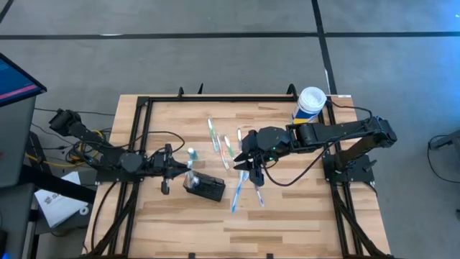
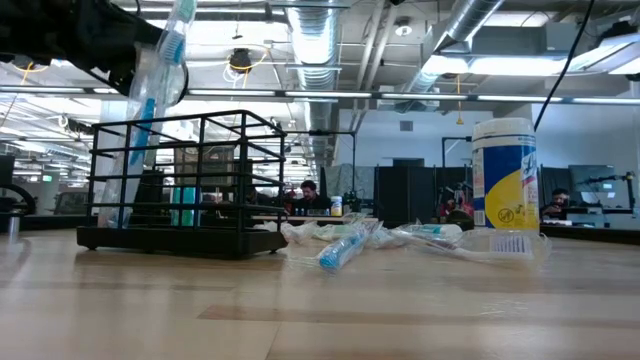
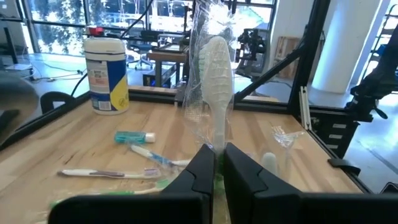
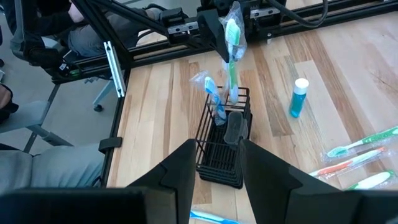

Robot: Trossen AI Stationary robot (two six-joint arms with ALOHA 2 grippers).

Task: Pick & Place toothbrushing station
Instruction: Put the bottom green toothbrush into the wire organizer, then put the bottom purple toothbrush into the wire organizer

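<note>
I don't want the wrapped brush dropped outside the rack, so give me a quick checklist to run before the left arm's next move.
1. Left pincer shut on the wrapped toothbrush: ok, brush stands upright from the fingers.
2. Brush positioned over the black wire holder: ok roughly; in the right wrist view it hangs above the holder's far end.
3. Free slot under the brush: cannot tell; one blue brush already stands in the holder.
4. Holder upright on the table: ok.
5. Right pincer out of the way: ok, open, hovering beside the holder over the loose brushes.
</note>
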